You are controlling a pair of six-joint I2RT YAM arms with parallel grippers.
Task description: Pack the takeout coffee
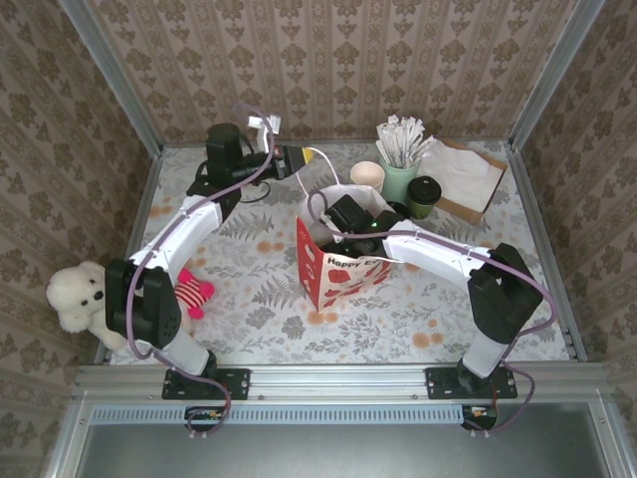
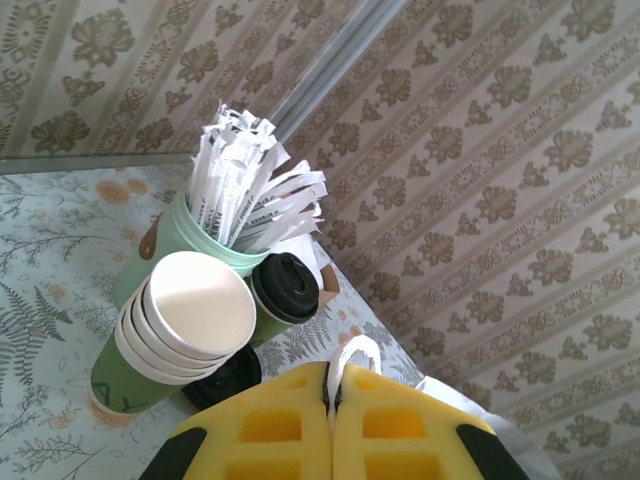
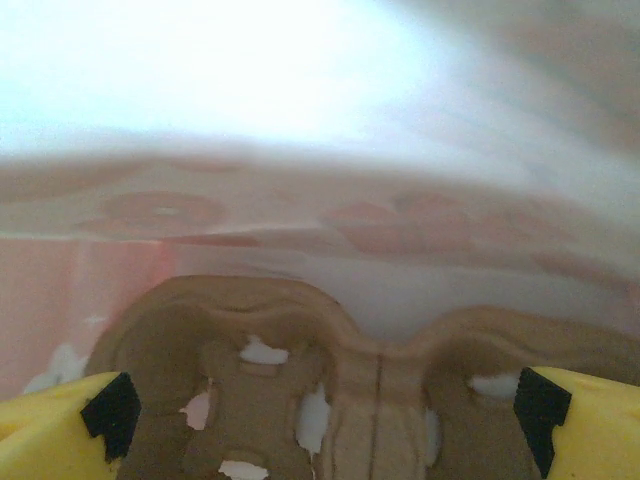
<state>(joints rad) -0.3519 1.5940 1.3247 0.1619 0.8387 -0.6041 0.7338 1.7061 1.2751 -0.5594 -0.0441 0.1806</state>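
Takeout coffee [image 1: 423, 195], a dark green cup with a black lid, stands upright on the bench [image 1: 249, 299] at the far right, outside the gift bag [image 1: 343, 267]. It is just to the right of the mint-green stirrer cup [image 1: 398, 181] and left of the white napkins [image 1: 460, 167]. From the left wrist the coffee's lid shows behind the stack of cream cups [image 2: 185, 320]. The red-and-white bag stands open at mid-bench. The right claw [image 3: 325, 412] is lowered into the bag's mouth with its jaws spread wide and nothing between them, and a brown pulp cup carrier [image 3: 250, 330] lies directly beneath it. The left claw [image 2: 330, 385] hangs at the far side, left of the cups, its yellow fingers pressed together. A white loop handle [image 2: 356, 350] shows at its tips, and that loop is pinched between them. A white plush bear [image 1: 80, 297] sits at the bench's near left edge.
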